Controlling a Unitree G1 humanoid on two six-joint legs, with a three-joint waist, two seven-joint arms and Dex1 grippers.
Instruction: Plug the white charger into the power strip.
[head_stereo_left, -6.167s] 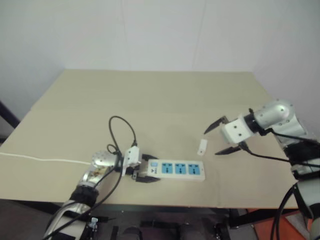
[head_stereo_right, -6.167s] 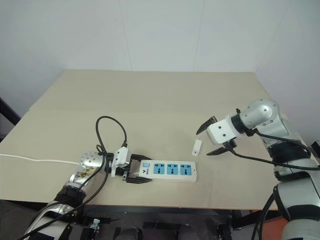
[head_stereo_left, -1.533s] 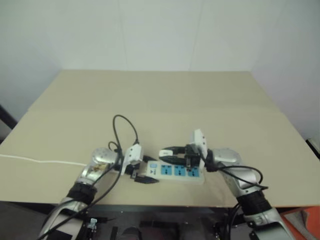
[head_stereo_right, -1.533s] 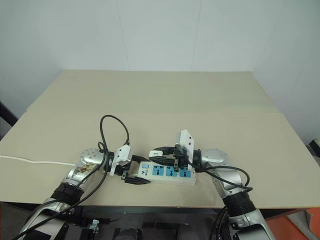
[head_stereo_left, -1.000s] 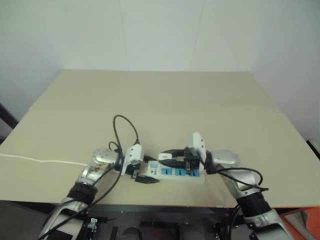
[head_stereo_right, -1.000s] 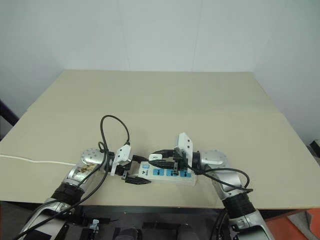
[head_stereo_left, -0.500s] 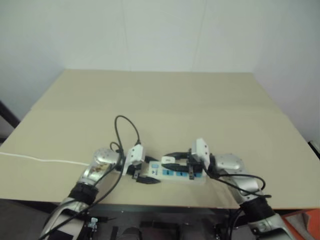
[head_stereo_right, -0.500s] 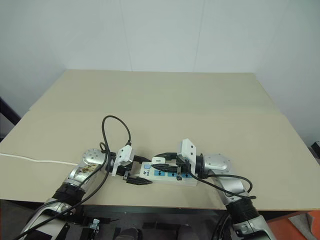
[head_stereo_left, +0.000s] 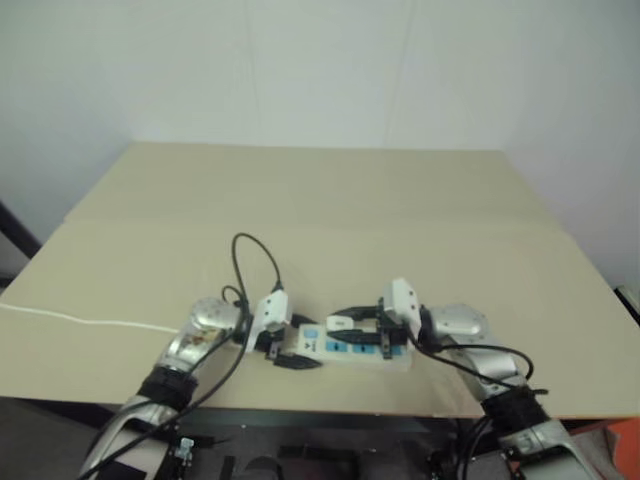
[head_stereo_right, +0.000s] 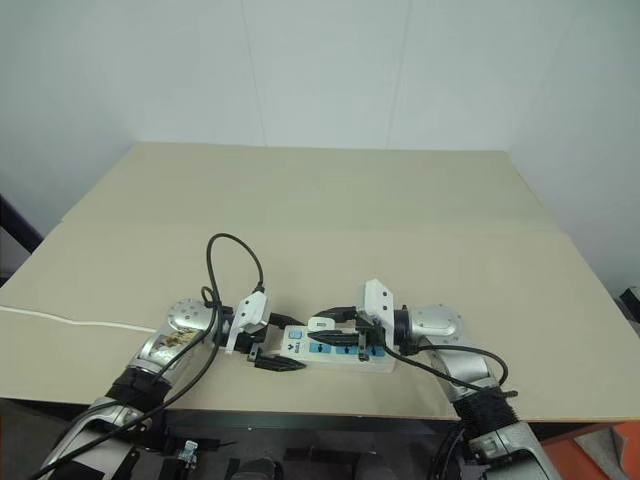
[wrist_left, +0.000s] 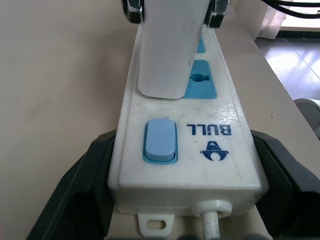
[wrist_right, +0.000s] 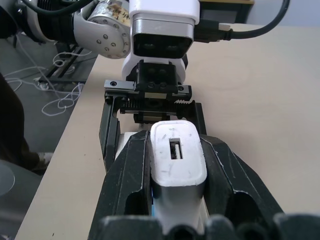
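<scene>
The power strip (head_stereo_right: 340, 354) lies flat near the table's front edge, a long white bar with blue socket faces (wrist_left: 202, 86) and a blue switch (wrist_left: 160, 140). My left gripper (head_stereo_right: 268, 352) clamps the strip's switch end, a black finger (wrist_left: 80, 195) on each side. My right gripper (head_stereo_right: 332, 328) reaches in from the right, shut on the white charger (wrist_right: 177, 162). In the left wrist view the charger (wrist_left: 170, 47) stands upright with its lower end on the strip, at the socket nearest the switch. Whether its prongs are in is hidden.
The tan table (head_stereo_right: 320, 200) stretches away behind the strip. A thin white cord (head_stereo_right: 60, 318) runs off to the left edge. A black cable loop (head_stereo_right: 235, 250) arches above my left wrist. The strip sits close to the front edge (head_stereo_right: 330, 408).
Six seconds ago the charger lay on the table beside my open right gripper. That gripper has since taken it and carried it left onto the strip. The left gripper has kept still.
</scene>
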